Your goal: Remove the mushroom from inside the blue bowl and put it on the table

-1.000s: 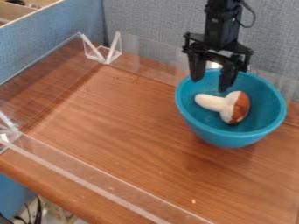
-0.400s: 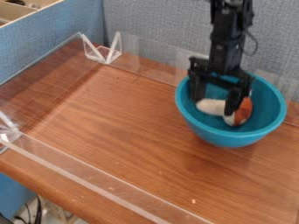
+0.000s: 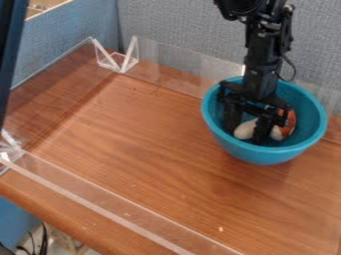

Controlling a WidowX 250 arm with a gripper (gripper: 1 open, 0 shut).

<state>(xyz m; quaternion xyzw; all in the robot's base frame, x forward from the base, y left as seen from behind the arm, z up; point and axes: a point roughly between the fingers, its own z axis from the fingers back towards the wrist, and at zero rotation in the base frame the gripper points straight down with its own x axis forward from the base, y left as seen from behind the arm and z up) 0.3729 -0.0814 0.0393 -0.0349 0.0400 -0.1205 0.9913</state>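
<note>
1. Nearest, the table [image 3: 147, 149] spreads bare and brown in front of the bowl, with ample room to set something down.
2. Farther off, at the right, sits the blue bowl [image 3: 253, 151]. Its near wall could be bumped or dragged if the arm lifts at a slant, because the fingers reach deep inside the rim.
3. Inside it lies the mushroom [image 3: 245, 130], pale stem toward the left, reddish cap toward the right, partly covered by the claw [image 3: 256, 125].
4. The claw is down around the mushroom; whether it has actually gripped it, I cannot tell. A hold on the smooth, rounded cap alone might slip, and the mushroom would roll back into the bowl.
5. Compared with the earlier frames, the claw has gone from above the bowl, where the mushroom showed fully, to down inside it. The bowl seems not to have moved.
</note>
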